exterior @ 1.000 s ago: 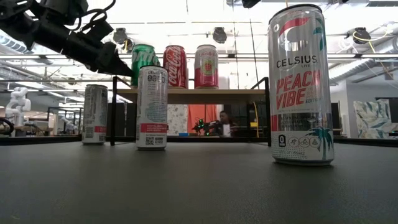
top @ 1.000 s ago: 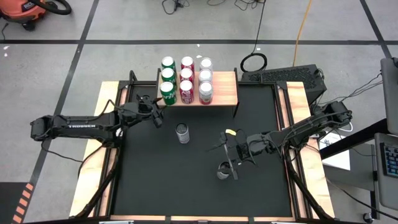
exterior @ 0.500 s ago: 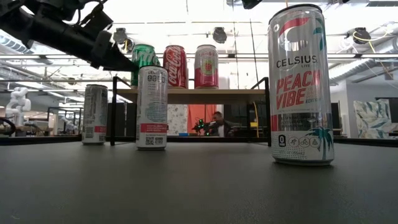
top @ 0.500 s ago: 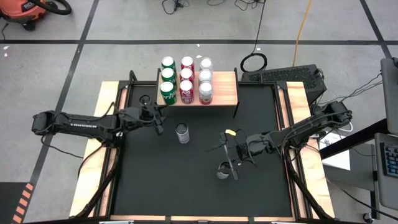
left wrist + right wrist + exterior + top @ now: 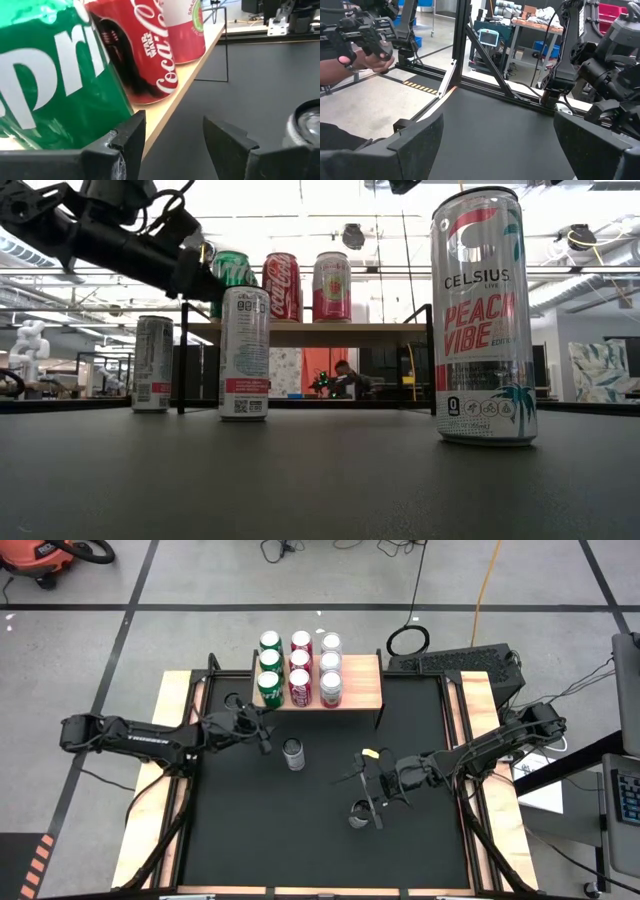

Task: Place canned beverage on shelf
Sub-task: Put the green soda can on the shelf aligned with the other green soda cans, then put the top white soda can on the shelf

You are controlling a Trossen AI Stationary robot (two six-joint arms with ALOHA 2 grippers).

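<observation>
Slim white can, upright on mat: rigid, smooth, likely slippery, dentable; grasp mid-body; left gripper beside it, jaws apart, empty; right gripper wide, empty.

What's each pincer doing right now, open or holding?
Left pincer: open, empty, beside the green can at the shelf edge.
Right pincer: open, empty, over the black mat.

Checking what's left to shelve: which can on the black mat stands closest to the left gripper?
The silver can just in front of the shelf, right beside the left gripper. The other mat cans stand farther off, one by the right gripper, one by the shelf's left end.
</observation>
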